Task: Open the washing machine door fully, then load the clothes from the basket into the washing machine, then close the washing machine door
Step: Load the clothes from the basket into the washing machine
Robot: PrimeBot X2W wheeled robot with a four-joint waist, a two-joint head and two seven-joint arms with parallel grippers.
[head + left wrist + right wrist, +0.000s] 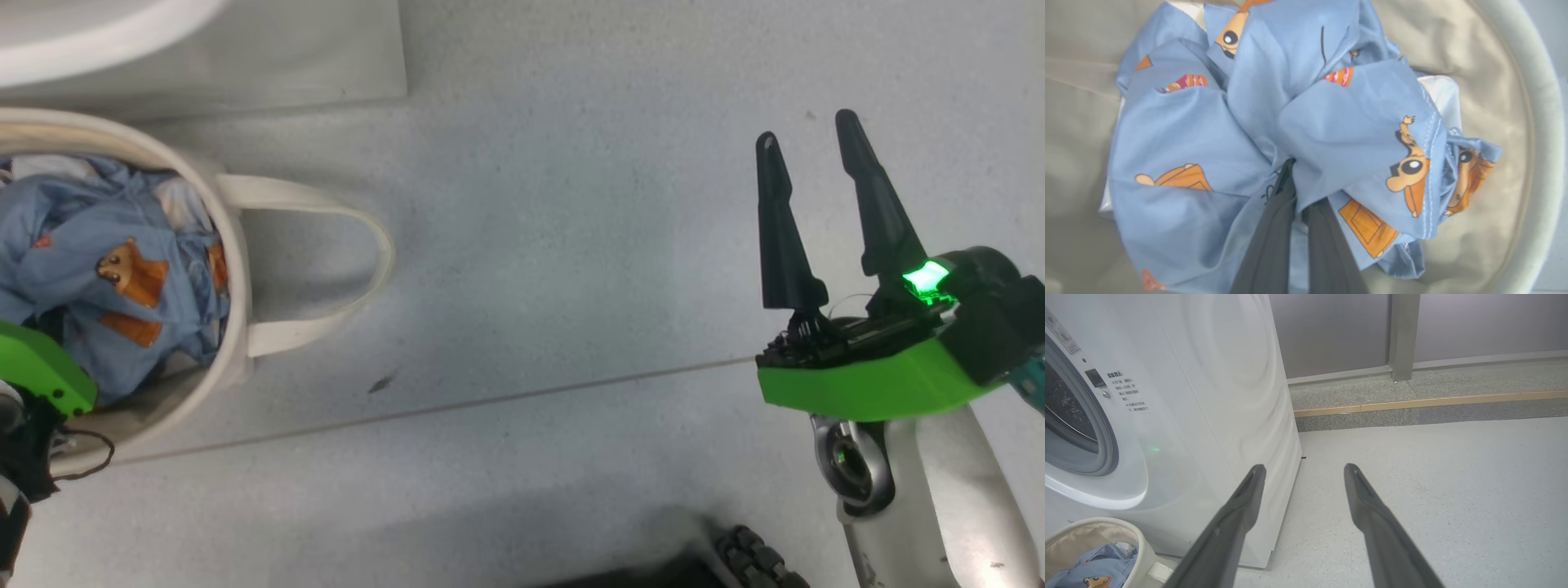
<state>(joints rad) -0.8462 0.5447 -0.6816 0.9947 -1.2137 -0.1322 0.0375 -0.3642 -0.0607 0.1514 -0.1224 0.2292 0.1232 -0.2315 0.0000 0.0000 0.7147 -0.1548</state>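
Note:
The cream basket stands on the floor at the left, holding the light blue clothes with orange cartoon animals. My left gripper is plunged into the clothes, its fingers close together with fabric bunched around them. Its green housing sits over the basket's near side. My right gripper hangs open over bare floor, far right of the basket. In the right wrist view the white washing machine shows its grey ring and steel drum uncovered. The door is out of view.
One loop handle of the basket sticks out above the floor towards the right. A thin seam crosses the grey floor. Behind the machine runs a raised kerb under a grey wall. My base's wheel shows at the bottom.

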